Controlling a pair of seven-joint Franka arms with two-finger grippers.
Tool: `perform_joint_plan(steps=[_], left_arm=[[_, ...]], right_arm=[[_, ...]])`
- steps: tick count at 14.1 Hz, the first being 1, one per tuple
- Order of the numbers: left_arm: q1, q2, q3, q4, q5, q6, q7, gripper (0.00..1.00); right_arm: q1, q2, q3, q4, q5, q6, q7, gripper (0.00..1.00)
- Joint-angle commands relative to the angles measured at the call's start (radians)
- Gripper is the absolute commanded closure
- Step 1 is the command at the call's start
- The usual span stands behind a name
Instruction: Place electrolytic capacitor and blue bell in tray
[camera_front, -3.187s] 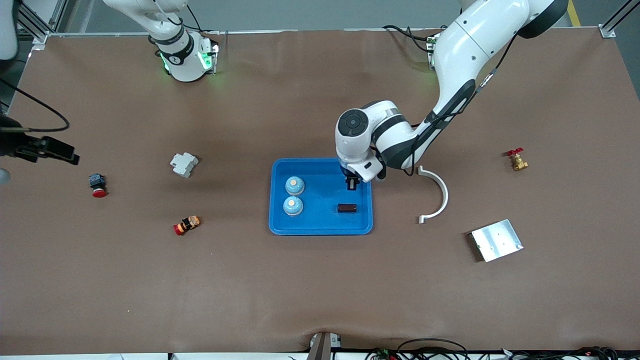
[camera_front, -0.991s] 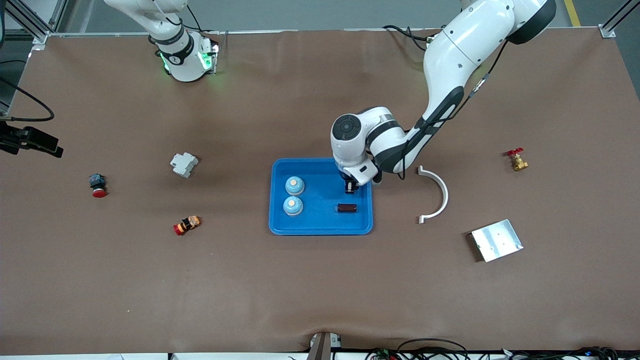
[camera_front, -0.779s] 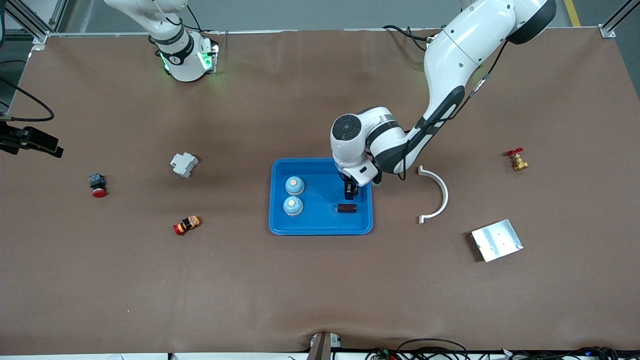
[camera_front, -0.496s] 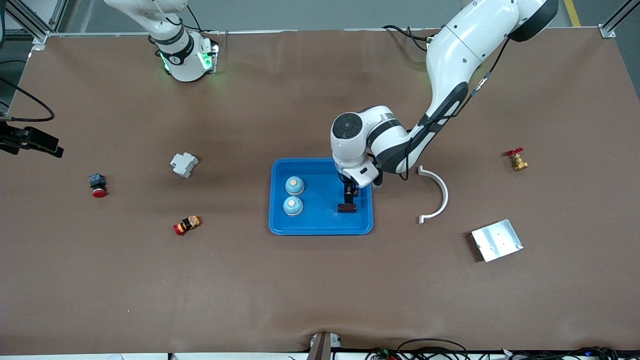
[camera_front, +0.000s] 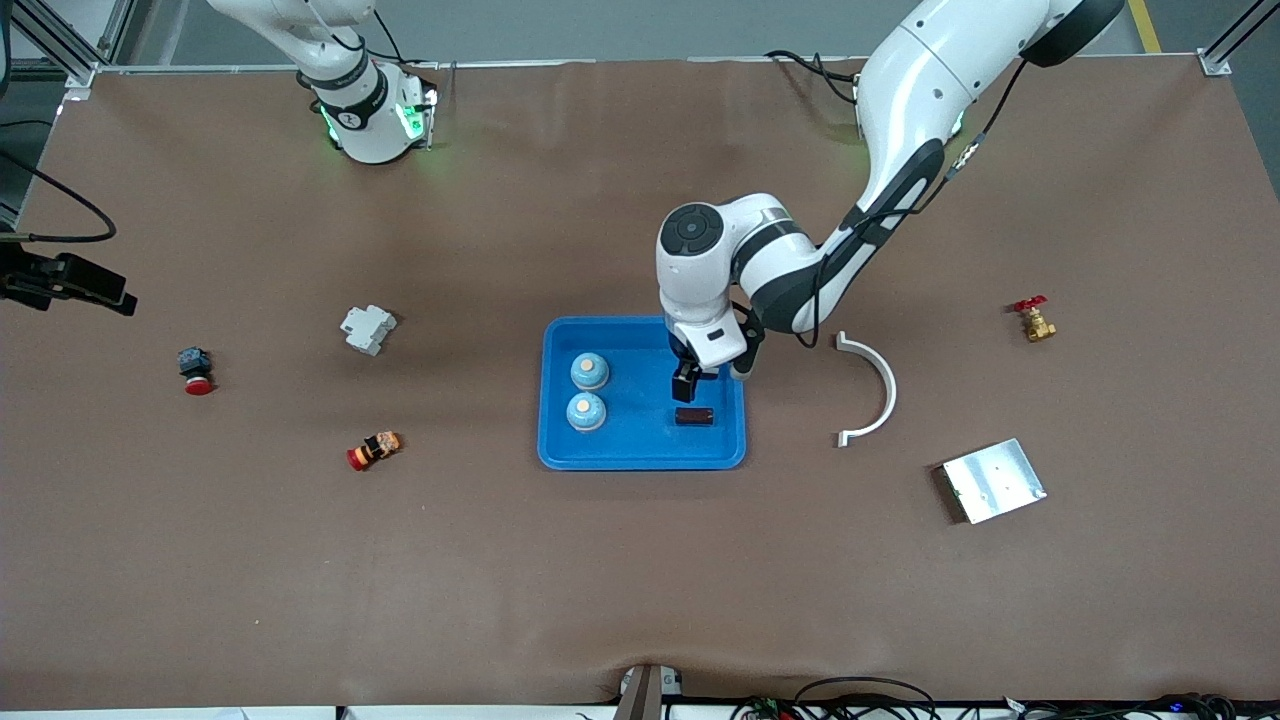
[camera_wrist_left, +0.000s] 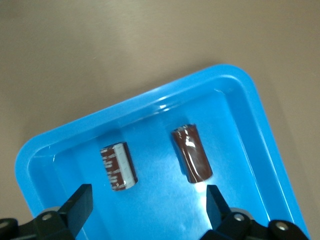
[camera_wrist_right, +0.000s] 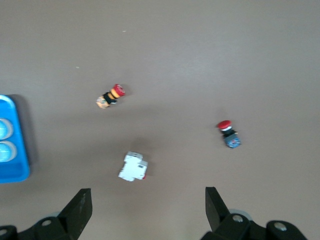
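A brown matte sheet covers the whole table (camera_front: 600, 580), slightly rippled at its edge nearest the front camera. Aluminium frame posts (camera_front: 75, 60) stand at the corners by the arm bases, on a grey floor, and cables (camera_front: 860, 695) trail along the near edge.

The shallow bright-blue rectangular plastic tray (camera_front: 642, 455) sits mid-table. In it lie two blue dome-shaped bells (camera_front: 589, 371) toward the right arm's end and two dark brown cylindrical electrolytic capacitors (camera_wrist_left: 192, 153) on their sides toward the left arm's end; only one shows in the front view, the other being hidden under the gripper.

The left gripper (camera_wrist_left: 145, 207) hangs over the tray above the capacitors, fingers spread wide and holding nothing. The right gripper (camera_wrist_right: 145, 207), also spread and empty, waits off at its own end of the table, over bare sheet near a white rectangular plastic breaker block (camera_wrist_right: 133, 167).

A flat silver metal plate (camera_front: 993, 480) lies toward the left arm's end.
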Motion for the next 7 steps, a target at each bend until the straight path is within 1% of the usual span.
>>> perform_joint_plan(steps=[1, 4, 7], left_arm=[[0.031, -0.055, -0.021, -0.011, -0.029, -0.024, 0.221, 0.00], [0.044, -0.115, -0.031, -0.010, -0.044, -0.069, 0.461, 0.00], [0.047, -0.171, -0.025, -0.008, -0.037, -0.095, 0.662, 0.00]], right_arm=[[0.001, -0.005, 0.000, 0.000, 0.022, -0.004, 0.011, 0.00], [0.001, -0.011, 0.001, 0.000, 0.018, -0.013, 0.011, 0.00], [0.003, -0.013, 0.006, 0.005, -0.016, -0.030, 0.011, 0.00]])
